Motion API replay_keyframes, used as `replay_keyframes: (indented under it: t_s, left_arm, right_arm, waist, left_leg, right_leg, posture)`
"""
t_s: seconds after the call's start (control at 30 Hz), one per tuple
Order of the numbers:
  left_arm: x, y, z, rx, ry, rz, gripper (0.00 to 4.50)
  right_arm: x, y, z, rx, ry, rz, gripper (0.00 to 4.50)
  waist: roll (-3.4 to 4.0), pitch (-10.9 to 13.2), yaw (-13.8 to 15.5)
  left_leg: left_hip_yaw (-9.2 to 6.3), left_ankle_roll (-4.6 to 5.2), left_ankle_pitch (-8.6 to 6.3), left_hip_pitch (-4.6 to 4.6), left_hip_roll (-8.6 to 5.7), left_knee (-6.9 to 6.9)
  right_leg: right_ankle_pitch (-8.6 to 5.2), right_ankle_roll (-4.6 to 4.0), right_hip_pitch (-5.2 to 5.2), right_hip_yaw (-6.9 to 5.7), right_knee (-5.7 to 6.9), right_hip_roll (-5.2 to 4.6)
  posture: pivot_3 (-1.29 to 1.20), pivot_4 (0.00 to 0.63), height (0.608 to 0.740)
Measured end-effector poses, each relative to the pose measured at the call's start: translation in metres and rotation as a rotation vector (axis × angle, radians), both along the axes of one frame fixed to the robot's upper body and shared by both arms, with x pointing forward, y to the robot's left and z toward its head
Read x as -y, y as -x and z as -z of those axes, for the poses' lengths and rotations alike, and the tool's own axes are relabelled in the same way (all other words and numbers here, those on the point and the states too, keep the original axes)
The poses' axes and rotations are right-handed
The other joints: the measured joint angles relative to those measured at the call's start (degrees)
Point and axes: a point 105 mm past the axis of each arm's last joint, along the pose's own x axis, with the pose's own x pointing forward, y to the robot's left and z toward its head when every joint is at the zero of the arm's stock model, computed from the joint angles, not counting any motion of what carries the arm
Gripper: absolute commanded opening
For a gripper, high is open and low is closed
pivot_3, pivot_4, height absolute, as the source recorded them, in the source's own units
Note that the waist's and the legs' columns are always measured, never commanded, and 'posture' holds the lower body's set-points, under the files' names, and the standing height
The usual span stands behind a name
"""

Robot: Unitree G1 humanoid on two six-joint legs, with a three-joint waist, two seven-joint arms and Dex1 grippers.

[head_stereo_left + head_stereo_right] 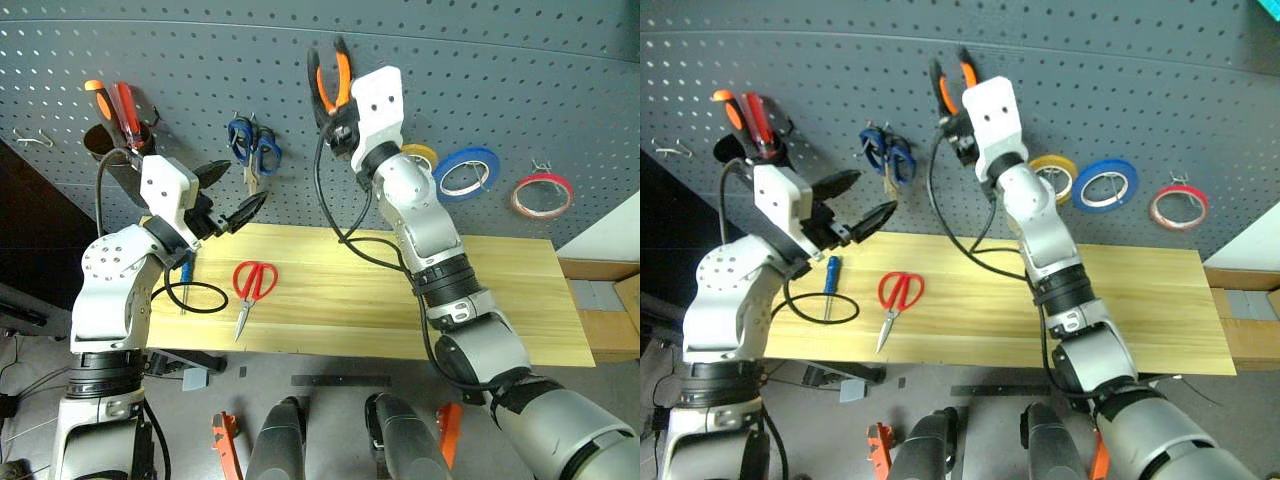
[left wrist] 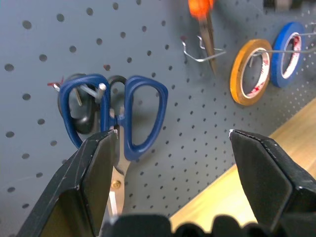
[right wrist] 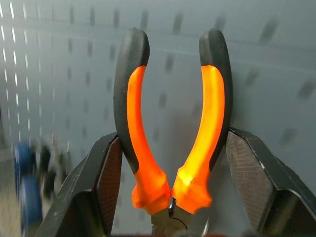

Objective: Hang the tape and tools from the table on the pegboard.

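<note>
Right gripper (image 1: 338,112), at the grey perforated pegboard's (image 1: 500,60) twelve o'clock, clamps stiff, weighty orange-and-black-handled steel pliers (image 3: 170,133) across grippy handles; left gripper (image 1: 232,195) gapes empty.

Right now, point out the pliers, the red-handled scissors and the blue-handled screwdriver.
pliers (image 3: 170,143): right wrist view, on the orange handles between the right gripper's fingers.
red-handled scissors (image 1: 254,281): left eye view, on the red handle loops, lying on the table.
blue-handled screwdriver (image 1: 830,272): right eye view, on the blue handle.
</note>
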Motion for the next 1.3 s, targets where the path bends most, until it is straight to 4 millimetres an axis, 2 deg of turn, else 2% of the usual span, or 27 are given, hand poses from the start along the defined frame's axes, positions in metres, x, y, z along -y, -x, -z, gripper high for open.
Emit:
replay_keyframes:
  t_s: [0.07,0.27,0.33,0.43,0.47,0.63,0.73,0.87,0.97,1.1,1.3]
  left_arm:
    - [-0.001,-0.004,0.001,-0.005,0.015,-0.02,3.9]
    - [-0.001,-0.008,0.006,-0.016,0.005,-0.057,3.9]
    - [-0.001,-0.011,0.007,-0.02,0.01,-0.075,3.9]
    - [-0.005,-0.014,0.008,-0.033,0.009,-0.11,3.9]
    - [-0.005,-0.015,0.008,-0.034,0.007,-0.12,3.9]
    - [-0.009,-0.02,0.015,-0.074,0.027,-0.176,3.9]
    - [-0.012,-0.019,0.025,-0.12,0.038,-0.208,3.9]
    - [-0.016,-0.014,0.05,-0.218,0.029,-0.275,3.9]
    - [-0.019,-0.004,0.082,-0.352,0.049,-0.308,4.47]
    - [-0.029,0.004,0.116,-0.515,0.044,-0.428,4.47]
    - [-0.044,0.015,0.175,-0.821,-0.016,-0.626,4.47]
  right_arm:
    - [0.0,-0.003,0.009,-0.021,0.016,0.007,2.68]
    - [0.001,-0.005,0.011,-0.017,0.039,0.037,2.68]
    - [0.003,-0.008,0.016,-0.039,0.058,0.058,3.41]
    - [0.004,-0.011,0.023,-0.066,0.083,0.072,4.29]
    - [0.003,-0.011,0.024,-0.075,0.093,0.072,4.44]
    - [0.013,-0.016,0.048,-0.204,0.17,0.086,4.44]
    - [0.019,-0.011,0.061,-0.263,0.211,0.07,4.44]
    - [0.019,0.01,0.068,-0.318,0.263,-0.021,4.44]
    - [0.021,0.028,0.076,-0.396,0.262,-0.106,4.5]
    - [0.019,0.055,0.085,-0.482,0.268,-0.233,4.5]
    - [0.014,0.1,0.127,-0.671,0.371,-0.412,4.5]
  waist:
    - [0.0,0.0,0.0]
    - [-0.03,-0.2,0.0]
    - [-0.09,-0.3,0.0]
    - [-0.1,-0.3,0.0]
    - [-0.1,-0.3,0.0]
    - [-0.1,-0.4,0.0]
    - [-0.1,-0.4,0.0]
    - [-0.09,-0.4,-0.1]
    - [-0.09,-0.4,-0.1]
    - [-0.09,-0.4,-0.1]
    - [-0.1,-0.4,-0.1]
  left_leg:
    - [0.0,0.0,0.0,0.0,0.0,0.0]
    - [-0.01,0.0,0.0,0.0,-0.01,0.01]
    - [-0.01,0.0,0.0,0.01,-0.01,0.04]
    - [-0.02,-0.03,0.03,0.04,0.0,0.05]
    - [-0.04,-0.07,0.06,0.04,0.01,0.05]
    - [-0.09,-0.04,0.19,0.09,-0.02,0.09]
    - [-0.08,-0.04,0.19,0.09,0.0,0.06]
    - [-0.05,-0.03,0.18,0.08,0.03,0.02]
    - [-0.07,-0.03,0.18,0.08,0.06,0.02]
    - [-0.18,-0.03,0.18,0.09,0.05,0.06]
    - [-0.25,-0.02,0.18,0.11,0.01,0.11]
  right_leg:
    - [0.0,0.0,0.0,0.0,0.0,0.0]
    - [0.0,0.0,0.02,-0.01,-0.01,0.0]
    - [0.0,0.0,0.03,-0.01,0.0,0.0]
    - [0.05,-0.08,0.04,-0.01,0.05,0.01]
    - [0.09,-0.12,0.04,-0.03,0.06,0.02]
    - [0.17,-0.18,0.08,-0.05,0.23,0.03]
    - [0.16,-0.18,0.03,-0.04,0.25,0.04]
    - [0.16,-0.18,0.03,-0.03,0.15,0.05]
    - [0.16,-0.18,0.05,-0.04,0.07,0.06]
    - [0.16,-0.17,0.14,-0.11,0.09,0.08]
    - [0.15,-0.17,0.24,-0.16,0.06,0.09]
  posture:
    - [0.03,0.184,0.74]
    - [0.02,0.185,0.74]
    - [0.02,0.185,0.74]
    - [0.02,0.185,0.74]
    - [0.02,0.185,0.74]
    - [0.01,0.19,0.74]
    - [0.01,0.196,0.74]
    - [0.01,0.208,0.74]
    - [0.0,0.216,0.74]
    - [-0.01,0.225,0.74]
    - [-0.03,0.246,0.74]
